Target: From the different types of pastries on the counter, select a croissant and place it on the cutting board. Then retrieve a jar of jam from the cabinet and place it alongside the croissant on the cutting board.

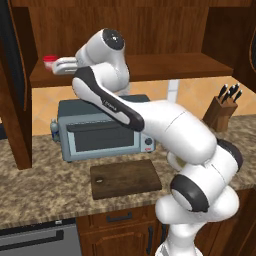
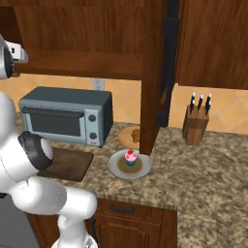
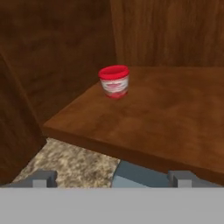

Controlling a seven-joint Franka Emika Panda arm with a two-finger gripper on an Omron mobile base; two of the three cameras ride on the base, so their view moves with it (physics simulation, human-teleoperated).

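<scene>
Hand view: fingers [image 3: 112, 178] spread apart, facing jar of jam [image 3: 114, 81] on cabinet shelf [image 3: 166, 118].

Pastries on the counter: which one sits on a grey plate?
The cupcake, with pink frosting, sits on the grey plate. The croissant lies on a tan plate behind it, partly hidden by the cabinet side.

I see the jar [image 3: 114, 81] upright on the cabinet [image 1: 125, 30] shelf [image 3: 166, 118], near its left end, with my gripper [image 3: 113, 178] before it, apart. Below the shelf the toaster oven [image 1: 102, 132] sits on the counter [image 1: 40, 185], the board [image 1: 125, 178] just in front of it. Right of the board a cupcake [image 2: 130, 157] stands on a plate [image 2: 116, 168]; behind it the croissant [image 2: 136, 134] lies on another plate. The knife block [image 2: 196, 123] stands far right.
</scene>
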